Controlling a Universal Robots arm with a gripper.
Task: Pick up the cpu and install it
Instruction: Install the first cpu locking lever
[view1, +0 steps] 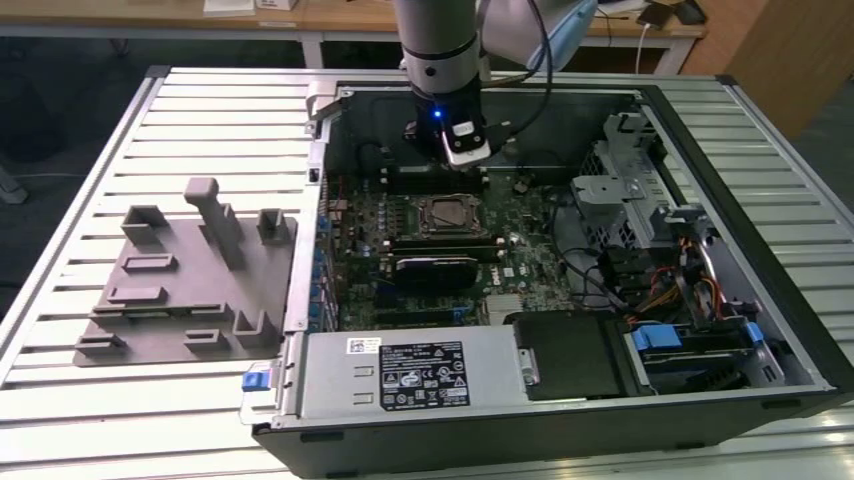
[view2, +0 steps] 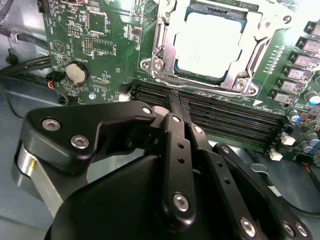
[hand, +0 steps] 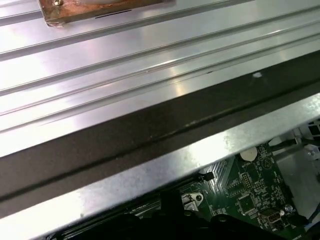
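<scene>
- The cpu (view2: 207, 45) lies flat in the socket (view2: 165, 50) on the motherboard (view2: 100, 30), its pale silver top facing up and framed by the socket's metal bracket; it looks already seated rather than waiting to be picked up.
- In the exterior view the socket (view1: 445, 213) sits near the middle of the open computer case (view1: 787, 330), and the claw (view1: 463, 152) hangs above the board, on the far side of the socket, toward the case's back wall.
- In the second wrist view the claw's black linkage (view2: 175, 165) is just short of the socket, with the memory slots (view2: 225, 112) running between them.
- The claw carries nothing I can see; it is pressed together.
- The cpu is square, so no long axis matters; its edges run parallel to the memory slots.
- The grey fixture tray (view1: 187, 290) rests on the slatted surface (view1: 80, 400), well apart from the socket, outside the case.
</scene>
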